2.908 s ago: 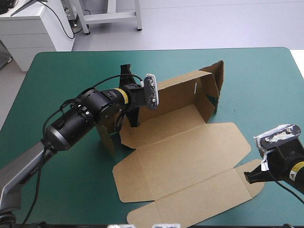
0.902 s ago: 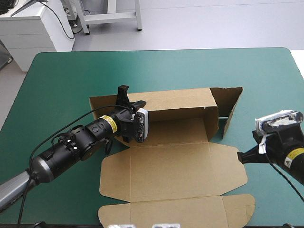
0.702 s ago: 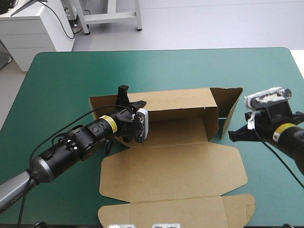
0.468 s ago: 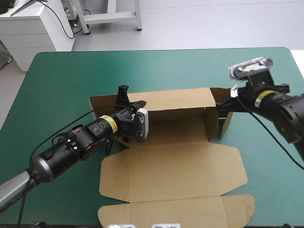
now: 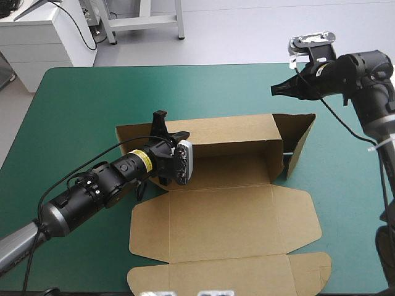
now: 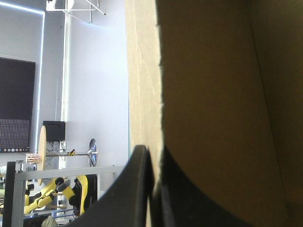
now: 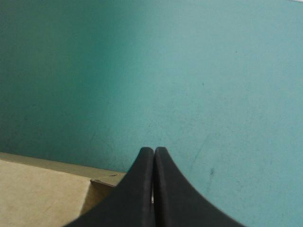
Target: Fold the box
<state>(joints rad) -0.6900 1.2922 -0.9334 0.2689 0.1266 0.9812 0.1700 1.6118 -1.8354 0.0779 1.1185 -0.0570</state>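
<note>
The back wall of the box [image 5: 228, 222] is pinched by the left gripper [image 5: 163, 126]. The right gripper [image 5: 276, 90], pressed together, is held above the far right corner, seemingly not touching.

A robotics lab or test room is indicated, not a home. A work table [image 5: 80, 105] is laid with a teal-green cover and is worked by two black robot arms, the left arm [image 5: 92, 185] and the right arm [image 5: 361, 71], with the box [image 5: 228, 216] laid on it. Beyond the far edge a bare pale grey floor [image 5: 259, 31] is seen, with a white cabinet [image 5: 37, 37] at far left and a grey metal frame [image 5: 145, 22] beside it.
</note>
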